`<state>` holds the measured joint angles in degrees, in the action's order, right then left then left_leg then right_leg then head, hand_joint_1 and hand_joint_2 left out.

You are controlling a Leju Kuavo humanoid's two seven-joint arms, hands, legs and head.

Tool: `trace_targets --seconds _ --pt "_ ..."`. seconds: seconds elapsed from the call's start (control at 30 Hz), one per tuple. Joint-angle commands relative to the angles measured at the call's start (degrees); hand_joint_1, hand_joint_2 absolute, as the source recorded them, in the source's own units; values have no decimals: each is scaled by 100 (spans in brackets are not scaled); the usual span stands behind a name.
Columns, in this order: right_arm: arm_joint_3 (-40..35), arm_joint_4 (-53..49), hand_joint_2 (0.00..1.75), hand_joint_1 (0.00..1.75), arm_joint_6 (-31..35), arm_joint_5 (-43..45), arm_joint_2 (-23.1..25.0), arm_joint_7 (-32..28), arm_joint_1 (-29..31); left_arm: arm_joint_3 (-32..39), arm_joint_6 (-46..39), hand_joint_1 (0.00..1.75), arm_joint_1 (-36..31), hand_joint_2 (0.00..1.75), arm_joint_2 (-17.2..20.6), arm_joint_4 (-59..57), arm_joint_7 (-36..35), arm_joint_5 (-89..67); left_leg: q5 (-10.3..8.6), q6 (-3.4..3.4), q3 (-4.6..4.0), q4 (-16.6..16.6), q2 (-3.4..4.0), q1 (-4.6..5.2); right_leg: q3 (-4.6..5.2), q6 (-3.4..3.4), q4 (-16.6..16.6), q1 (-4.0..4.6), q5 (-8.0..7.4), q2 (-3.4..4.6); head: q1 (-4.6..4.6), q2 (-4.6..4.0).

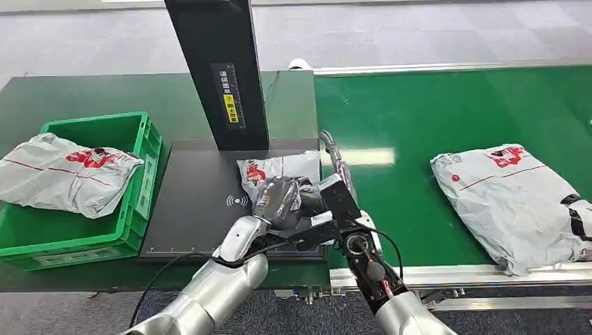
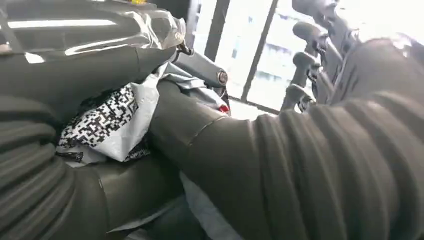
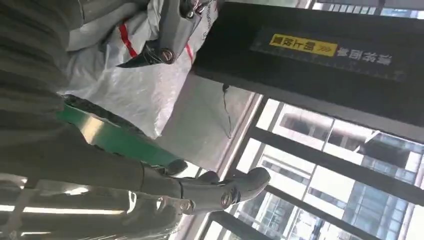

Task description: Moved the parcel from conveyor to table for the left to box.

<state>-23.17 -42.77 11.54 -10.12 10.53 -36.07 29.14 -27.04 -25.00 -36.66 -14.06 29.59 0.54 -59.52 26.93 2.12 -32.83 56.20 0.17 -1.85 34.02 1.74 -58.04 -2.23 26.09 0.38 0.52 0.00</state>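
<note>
A grey plastic parcel (image 1: 279, 167) with red print lies on the black scan plate (image 1: 195, 209) of the table, at the foot of the black column. My left hand (image 1: 278, 201) lies over its near end and grips it. The left wrist view has the parcel's printed code patch (image 2: 110, 125) pinned between the thick thumb (image 2: 180, 120) and the palm. My right hand (image 1: 336, 192) stands at the parcel's right edge with its fingers stretched out along it. In the right wrist view the thumb reaches over the parcel (image 3: 135, 85) and the fingers are stretched out past it.
A green crate (image 1: 91, 122) at the left holds another grey parcel (image 1: 63, 171). The black column (image 1: 220, 70) rises just behind the plate. A third parcel (image 1: 509, 195) lies on the green conveyor (image 1: 419, 118) at the right.
</note>
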Motion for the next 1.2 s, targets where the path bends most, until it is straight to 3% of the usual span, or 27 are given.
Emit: trace_targets --seconds 0.03,0.1,0.13,0.73,0.9,1.07,1.13,1.2 --pt "-207 -641 175 0 -122 1 38 -42 82 1403 -347 175 -90 175 553 -345 -17 314 5 -11 18 -6 52 4 8 -18 0 0 -9 45 11 0" --pt "-207 -641 175 0 -122 1 38 -42 82 1403 -347 175 -90 175 553 -345 -17 314 4 -9 38 -10 83 2 9 -26 0 4 -8 71 -35 0" --pt "-207 -641 175 0 -122 1 38 -42 82 1403 -347 175 -90 175 553 -345 -17 314 -2 -8 19 -1 43 -3 10 -18 0 7 -3 34 -28 0" --pt "-240 -1236 175 0 -687 152 -96 102 -198 1873 -608 175 96 175 634 -408 201 414 0 -13 28 -6 44 -1 0 -19 6 6 -3 34 -28 0" --pt "-263 -1578 175 0 -744 173 -166 167 -365 2029 -733 175 295 175 583 -115 552 616 -2 -11 30 -10 42 1 -2 -21 8 5 -3 31 -30 0" --pt "-249 -1806 175 0 -760 165 -216 197 -571 2199 -1500 175 794 175 553 1061 2211 1510 1 -11 30 -10 43 -1 0 -20 9 6 -2 32 -30 0" --pt "-231 -1732 175 0 -721 176 -210 182 -550 2616 -1500 175 1253 175 342 2345 3084 1591 3 -15 26 -5 43 -2 2 -22 8 9 0 30 -31 0" --pt "-235 -1651 175 0 -702 189 -191 162 -502 2676 -1500 175 1418 175 219 2774 3327 1652 1 -9 14 -1 43 0 16 -13 3 4 0 32 -28 0"
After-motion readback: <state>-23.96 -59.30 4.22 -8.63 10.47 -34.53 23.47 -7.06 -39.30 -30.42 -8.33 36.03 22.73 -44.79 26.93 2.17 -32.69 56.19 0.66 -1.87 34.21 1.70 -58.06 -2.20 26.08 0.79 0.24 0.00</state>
